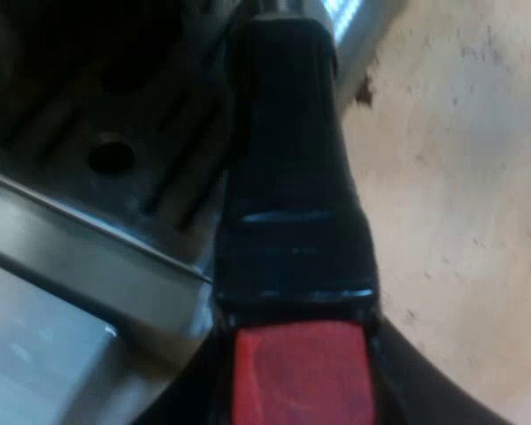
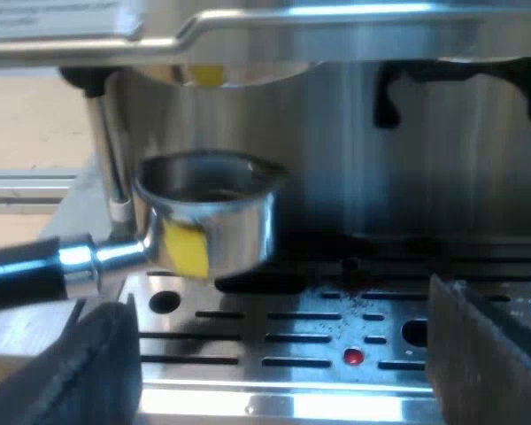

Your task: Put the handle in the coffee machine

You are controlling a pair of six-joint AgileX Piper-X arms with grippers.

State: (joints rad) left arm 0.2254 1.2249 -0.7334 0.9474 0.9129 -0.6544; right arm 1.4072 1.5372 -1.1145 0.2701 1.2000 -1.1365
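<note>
The metal holder's cup [image 2: 208, 217], marked with a yellow sticker, hangs level just above the drip tray [image 2: 319, 341] and below the machine's brew head [image 2: 208, 75]. Its dark handle [image 1: 288, 177] ends in red [image 1: 301, 372]. My left gripper [image 1: 303, 394] is shut on that handle at the red end, with a black finger on each side. My right gripper [image 2: 283, 354] stands open before the drip tray, facing the espresso machine's steel front [image 2: 354, 133]; nothing is between its fingers [image 2: 97, 363].
A thin steel steam wand [image 2: 106, 150] hangs beside the holder's cup. The slotted drip tray [image 1: 115, 150] lies under the handle, and a pale tabletop [image 1: 460, 177] runs alongside the machine. A small red dot [image 2: 353, 357] sits on the tray.
</note>
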